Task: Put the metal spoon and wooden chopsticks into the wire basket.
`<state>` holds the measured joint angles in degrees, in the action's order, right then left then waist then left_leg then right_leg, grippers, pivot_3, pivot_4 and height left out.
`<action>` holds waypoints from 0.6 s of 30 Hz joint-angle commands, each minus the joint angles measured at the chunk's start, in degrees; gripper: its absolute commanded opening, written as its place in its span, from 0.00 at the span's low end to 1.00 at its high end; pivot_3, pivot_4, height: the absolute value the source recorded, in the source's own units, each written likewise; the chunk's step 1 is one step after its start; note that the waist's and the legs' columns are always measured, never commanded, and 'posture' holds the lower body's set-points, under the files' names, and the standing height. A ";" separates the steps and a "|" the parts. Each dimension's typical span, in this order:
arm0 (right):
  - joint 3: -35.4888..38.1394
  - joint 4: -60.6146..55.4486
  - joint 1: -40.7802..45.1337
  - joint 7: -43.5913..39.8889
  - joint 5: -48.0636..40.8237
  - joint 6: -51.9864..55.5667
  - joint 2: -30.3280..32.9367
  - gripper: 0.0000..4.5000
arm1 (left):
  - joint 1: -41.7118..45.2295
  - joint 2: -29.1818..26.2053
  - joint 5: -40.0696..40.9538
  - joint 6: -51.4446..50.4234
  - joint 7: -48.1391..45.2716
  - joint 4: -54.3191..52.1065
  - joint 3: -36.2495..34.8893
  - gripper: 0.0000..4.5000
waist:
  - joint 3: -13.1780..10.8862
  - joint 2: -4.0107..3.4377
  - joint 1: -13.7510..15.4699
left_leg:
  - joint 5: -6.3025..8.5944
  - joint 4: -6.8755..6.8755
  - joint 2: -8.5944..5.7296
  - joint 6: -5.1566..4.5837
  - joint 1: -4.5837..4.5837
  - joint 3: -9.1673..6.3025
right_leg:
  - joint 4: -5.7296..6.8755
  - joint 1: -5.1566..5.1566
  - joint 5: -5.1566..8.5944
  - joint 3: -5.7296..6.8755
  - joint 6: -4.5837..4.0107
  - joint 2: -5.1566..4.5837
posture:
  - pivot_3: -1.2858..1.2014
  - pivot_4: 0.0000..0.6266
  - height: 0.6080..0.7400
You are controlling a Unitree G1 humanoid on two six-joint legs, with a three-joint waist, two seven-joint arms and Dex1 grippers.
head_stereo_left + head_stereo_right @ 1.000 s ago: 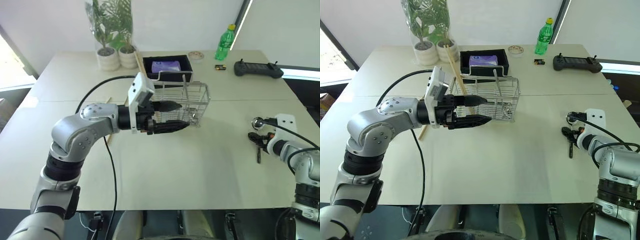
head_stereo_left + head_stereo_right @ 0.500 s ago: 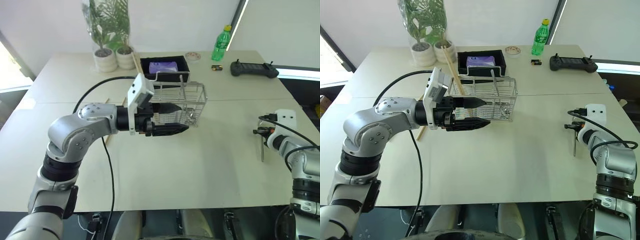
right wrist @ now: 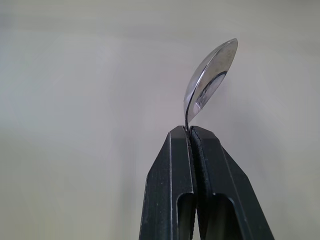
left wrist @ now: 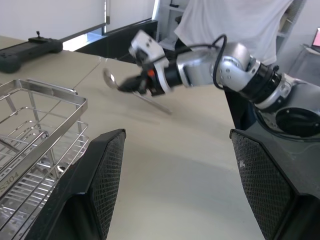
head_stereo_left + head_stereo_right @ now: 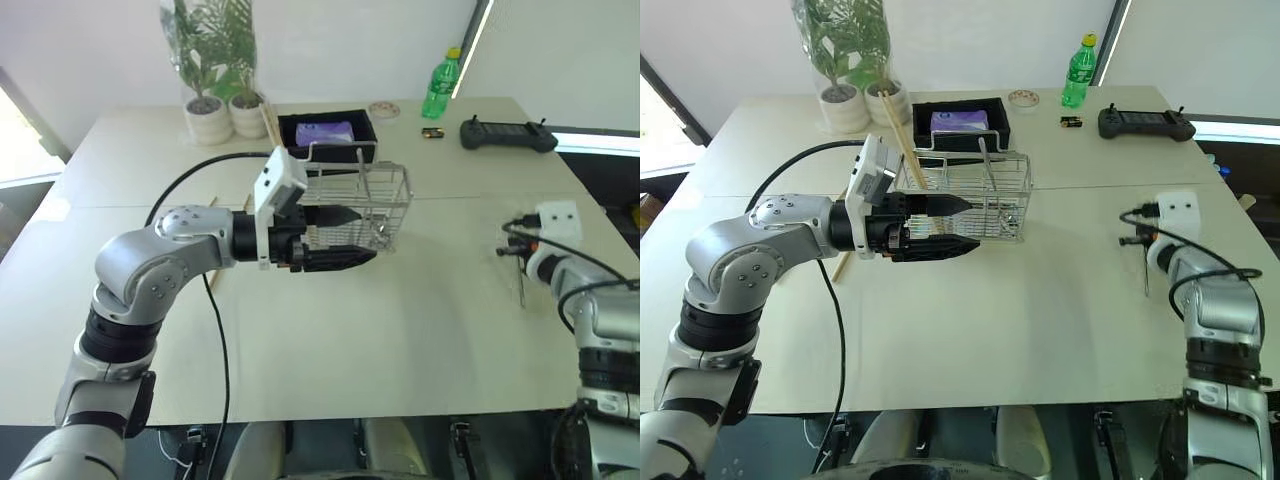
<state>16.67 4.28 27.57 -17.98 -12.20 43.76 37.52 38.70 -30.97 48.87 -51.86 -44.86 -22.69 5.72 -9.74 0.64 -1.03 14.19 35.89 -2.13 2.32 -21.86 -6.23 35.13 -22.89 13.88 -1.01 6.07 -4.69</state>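
Beyond my left gripper [image 5: 345,237] I note a black tray [image 5: 290,131] holding a purple packet [image 5: 322,131], two potted plants [image 5: 215,100], a green bottle [image 5: 440,87], a black handheld controller [image 5: 505,135] and a small round lid [image 5: 383,109] at the far edge of the table [image 5: 400,330]. A black cable [image 5: 215,300] trails from the left wrist across the tabletop. A person in a white shirt [image 4: 240,20] stands behind the right arm in the left wrist view.

My right gripper [image 3: 190,132] is clamped tight on the metal spoon [image 3: 209,80]: the fingers pinch the neck just below the bowl, and the bowl projects past the fingertips. The handle hangs below the gripper, reaching down to the table. Bare tabletop lies between this gripper and the wire basket [image 5: 372,203], well apart to its left.

My left gripper's fingers stand apart, one above the other, level against the near left side of the basket; I cannot tell whether they touch it. The wooden chopsticks [image 5: 902,135] lean upright in the basket's left end, just above this gripper.
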 commanded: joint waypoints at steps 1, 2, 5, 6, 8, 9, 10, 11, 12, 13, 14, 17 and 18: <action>0.21 -1.32 3.77 -0.23 0.40 -1.51 1.86 0.01 | 0.95 -0.13 -0.10 1.16 0.30 -1.35 -2.14 0.78 | -0.01 0.03 0.26 | 0.00 -0.03 0.00 0.00 0.00 -0.04 | -0.01 0.00 -0.04 0.04 0.10 0.01 | 0.52 0.24 0.82; 0.10 -0.93 4.38 -0.37 0.62 -2.29 1.99 0.01 | 0.97 -0.06 -0.13 1.22 0.48 -1.40 -2.24 0.78 | -0.02 0.05 0.51 | 0.00 -0.03 0.00 0.00 -0.02 -0.05 | -0.01 0.01 -0.04 0.06 0.13 0.00 | 0.52 0.24 0.82; 0.56 -1.19 6.39 -0.99 -0.37 -5.54 1.14 0.01 | 0.78 0.01 -0.08 1.19 1.10 -1.70 -2.79 0.78 | -0.04 0.08 0.58 | 0.00 0.00 -0.03 0.00 -0.19 -0.13 | -0.09 -0.04 -0.03 0.12 0.17 -0.03 | 0.52 0.24 0.82; 0.81 -1.44 6.97 -1.38 -1.00 -7.20 0.58 0.01 | 0.70 -0.01 -0.02 1.13 1.22 -1.77 -2.93 0.78 | -0.04 0.08 0.44 | 0.00 0.02 -0.05 0.00 -0.25 -0.10 | -0.10 -0.09 -0.03 0.10 0.17 -0.07 | 0.52 0.24 0.82; 1.31 -2.06 8.17 -1.94 -2.33 -10.32 -0.87 0.01 | 0.42 -0.08 0.07 1.04 1.48 -1.91 -3.15 0.78 | -0.04 0.08 0.21 | 0.00 0.06 -0.06 0.00 -0.33 -0.02 | -0.10 -0.17 -0.05 0.04 0.18 -0.08 | 0.52 0.24 0.82; 1.60 -2.62 9.26 -2.25 -3.38 -12.47 -2.28 0.01 | 0.04 -0.24 0.01 1.08 1.63 -2.05 -3.32 0.78 | -0.05 0.07 -0.05 | 0.00 0.08 -0.05 0.00 -0.33 -0.02 | -0.08 -0.19 -0.05 0.04 0.18 -0.07 | 0.52 0.24 0.82; 1.65 -3.09 10.20 -2.53 -4.18 -14.31 -3.49 0.01 | -0.31 -0.43 -0.10 1.15 1.67 -2.16 -3.46 0.78 | -0.06 0.06 -0.12 | 0.00 0.06 -0.04 0.00 -0.32 0.01 | -0.05 -0.23 -0.06 0.01 0.18 -0.05 | 0.52 0.24 0.82; 1.66 -3.27 10.81 -2.73 -4.63 -15.61 -4.30 0.01 | -0.53 -0.55 -0.21 1.21 1.67 -2.21 -3.54 0.78 | -0.06 0.06 -0.15 | 0.00 0.06 -0.02 0.00 -0.29 0.01 | -0.01 -0.24 -0.07 0.01 0.18 -0.03 | 0.52 0.24 0.82; 1.58 -3.53 11.39 -3.12 -5.32 -16.62 -5.11 0.01 | -0.71 -0.73 -0.32 1.25 1.65 -2.28 -3.69 0.78 | -0.06 0.05 -0.17 | 0.00 0.04 0.01 0.00 -0.25 -0.01 | 0.02 -0.24 -0.07 0.01 0.17 0.00 | 0.52 0.24 0.82; 1.24 -4.30 12.66 -3.71 -6.60 -18.19 -6.80 0.01 | -0.78 -1.30 -0.37 1.17 1.53 -2.27 -4.24 0.78 | -0.06 0.05 -0.17 | 0.00 0.02 0.03 0.00 -0.22 -0.01 | 0.06 -0.24 -0.08 0.01 0.16 0.03 | 0.52 0.24 0.82; 0.53 -5.09 13.71 -4.55 -7.61 -19.86 -8.35 0.01 | -0.81 -1.98 -0.55 1.15 1.38 -2.22 -4.75 0.78 | -0.06 0.05 -0.21 | 0.00 0.00 0.05 0.00 -0.19 -0.02 | 0.09 -0.24 -0.08 0.01 0.16 0.05 | 0.52 0.24 0.82; -1.38 -6.65 15.24 -6.15 -8.88 -22.58 -11.38 0.01 | -0.71 -3.53 -0.85 1.16 1.13 -2.04 -5.62 0.78 | -0.07 0.04 -0.10 | 0.00 -0.03 0.08 0.01 -0.19 -0.04 | 0.10 -0.28 -0.10 0.02 0.16 0.09 | 0.52 0.24 0.82; -2.17 -7.08 15.65 -6.43 -9.44 -23.00 -12.80 0.01 | -0.62 -4.16 -0.98 1.11 1.11 -1.91 -5.99 0.78 | -0.07 0.04 -0.03 | 0.00 -0.04 0.07 0.01 -0.20 -0.04 | 0.09 -0.28 -0.10 0.03 0.17 0.08 | 0.52 0.24 0.82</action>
<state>14.72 -0.21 41.58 -23.76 -20.18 22.79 25.55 37.60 -34.16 47.99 -51.70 -43.53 -23.46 1.77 -9.81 0.68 -1.06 14.19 35.86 -2.06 2.33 -22.06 -6.27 35.22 -23.17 13.78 -0.99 6.24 -4.62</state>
